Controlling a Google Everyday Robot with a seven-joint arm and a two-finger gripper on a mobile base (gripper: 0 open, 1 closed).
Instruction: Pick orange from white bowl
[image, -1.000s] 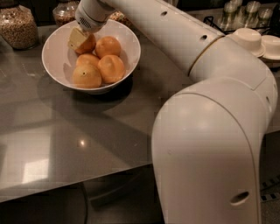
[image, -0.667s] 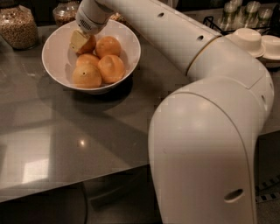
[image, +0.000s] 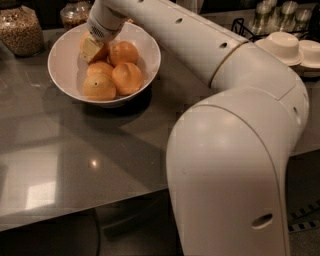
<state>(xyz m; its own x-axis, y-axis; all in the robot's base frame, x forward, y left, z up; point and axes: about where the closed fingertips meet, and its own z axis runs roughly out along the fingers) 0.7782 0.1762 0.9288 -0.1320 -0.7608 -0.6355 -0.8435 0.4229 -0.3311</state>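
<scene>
Gripper (image: 92, 48) in white bowl (image: 65, 70), at rear-L orange (image: 102, 52); grip state can't tell.

Orange (image: 104, 51) at back of white bowl (image: 65, 70), under tool (image: 92, 48).

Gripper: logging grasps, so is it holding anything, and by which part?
Cannot be told: the gripper sits in the white bowl, against the top of the rear-left orange.

Orange (image: 103, 51) partly hidden behind end effector (image: 91, 48) in white bowl (image: 64, 75)
</scene>
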